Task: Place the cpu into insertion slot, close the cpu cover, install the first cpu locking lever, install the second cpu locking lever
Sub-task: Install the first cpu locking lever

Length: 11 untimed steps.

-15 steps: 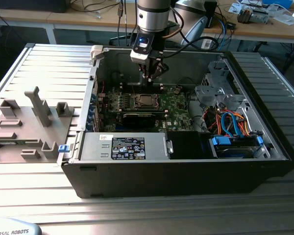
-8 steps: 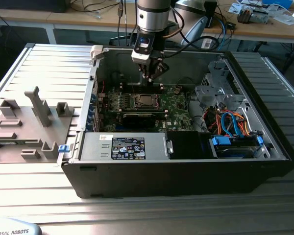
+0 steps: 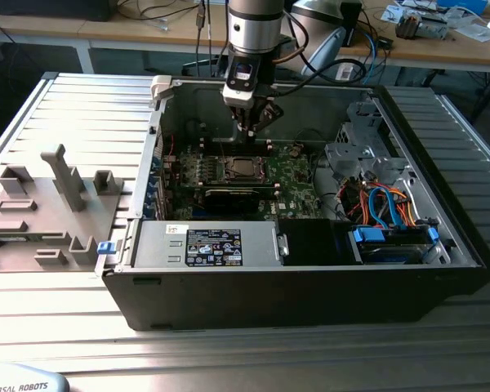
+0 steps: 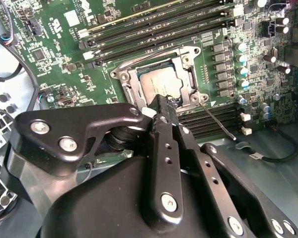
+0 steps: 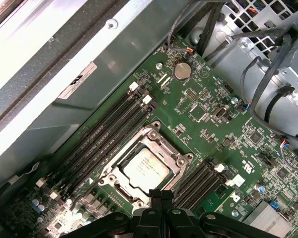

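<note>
The cpu (image 5: pixel 145 167) is sitting in the insertion slot (image 4: pixel 120 75) with the cpu cover (image 5: pixel 176 159) lying down around it. The gripper (image 4: pixel 165 105) is hovering just above the socket's edge, fingers pressed together, holding nothing. Memory slots (image 5: pixel 102 136) are flanking the socket on the motherboard (image 3: pixel 298 184). A thin lever wire (image 4: pixel 217 122) is sticking out beside the socket. Writing too small to read.

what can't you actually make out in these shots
- Near corner of the cpu cover: hidden behind the gripper in the second wrist view.
- Near edge of the insertion slot: covered by the gripper in the first wrist view.
- Locking levers: whether they are latched cannot be told; in the exterior view the socket is too small.
- The cpu: its print is too small to read.
</note>
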Available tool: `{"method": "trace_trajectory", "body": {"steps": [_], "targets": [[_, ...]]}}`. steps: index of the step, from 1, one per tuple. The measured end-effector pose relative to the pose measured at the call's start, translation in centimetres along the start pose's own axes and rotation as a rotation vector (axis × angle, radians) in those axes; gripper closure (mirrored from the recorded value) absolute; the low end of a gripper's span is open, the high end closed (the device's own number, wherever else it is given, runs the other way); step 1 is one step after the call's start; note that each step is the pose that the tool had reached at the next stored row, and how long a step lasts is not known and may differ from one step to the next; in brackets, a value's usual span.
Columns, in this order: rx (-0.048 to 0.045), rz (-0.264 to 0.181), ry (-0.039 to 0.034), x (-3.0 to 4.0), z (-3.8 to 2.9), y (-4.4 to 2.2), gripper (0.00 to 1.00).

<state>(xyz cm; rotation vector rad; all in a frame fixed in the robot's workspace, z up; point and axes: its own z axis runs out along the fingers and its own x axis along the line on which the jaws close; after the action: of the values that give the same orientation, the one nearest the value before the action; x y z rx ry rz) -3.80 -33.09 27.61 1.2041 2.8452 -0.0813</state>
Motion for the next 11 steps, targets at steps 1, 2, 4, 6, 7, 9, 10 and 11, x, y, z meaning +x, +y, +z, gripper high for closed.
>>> {"method": "trace_trajectory", "body": {"steps": [1,2,4,6,7,9,10,11], "targets": [[-0.0002,-0.005,-0.0003,0.0,0.0,0.0,0.89],[-0.0002,-0.008,-0.0005,0.0,0.0,0.0,0.89],[-0.0002,-0.015,-0.0011,0.0,0.0,0.0,0.89],[-0.0006,-0.025,-0.0018,0.0,0.0,0.0,0.89],[-0.0007,-0.028,-0.0019,0.0,0.0,0.0,0.89],[-0.0011,-0.037,-0.0025,0.0,0.0,0.0,0.89],[-0.0012,-0.039,-0.0027,0.0,0.0,0.0,0.89],[-0.0012,-0.043,-0.003,0.0,0.0,0.0,0.89]]}}
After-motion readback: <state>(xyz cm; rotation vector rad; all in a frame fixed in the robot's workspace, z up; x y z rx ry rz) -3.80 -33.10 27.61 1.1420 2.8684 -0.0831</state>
